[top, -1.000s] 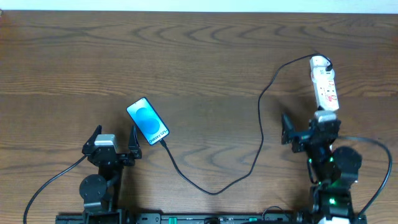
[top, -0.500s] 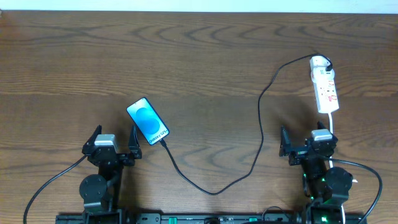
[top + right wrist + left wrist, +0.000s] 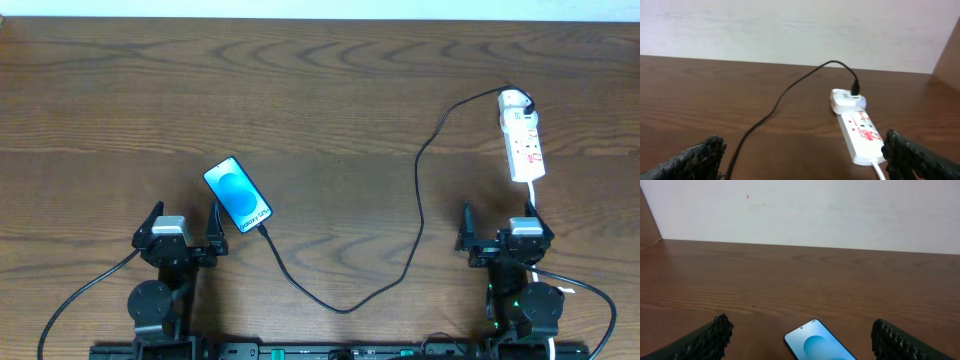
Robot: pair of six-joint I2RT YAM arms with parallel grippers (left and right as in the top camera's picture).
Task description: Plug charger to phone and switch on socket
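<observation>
The left gripper [image 3: 185, 215] is raised over the near edge of the table [image 3: 330, 90], its 2 fingers [image 3: 705, 340] spread wide with nothing between them. Just ahead of it, near its right finger, the phone [image 3: 238, 195] lies flat, screen up and lit blue, turned at a slant. In the left wrist view the phone's far end [image 3: 820, 342] shows between the fingers, apart from both.

The charger [image 3: 420, 200] meets the phone's near short edge. From there it loops toward the table's near edge, then climbs to the far end of the socket [image 3: 522, 135]. Whether the plug is fully seated in the phone I cannot tell.

The right gripper [image 3: 497, 225] is likewise spread and holds nothing. The socket lies ahead of it, apart from it and lengthwise away, with a white cord [image 3: 533, 195] leaving its near end. In the right wrist view the charger [image 3: 790, 90] ends in a white adapter [image 3: 845, 100] on the socket [image 3: 857, 130]. The switch positions are too small to read.
</observation>
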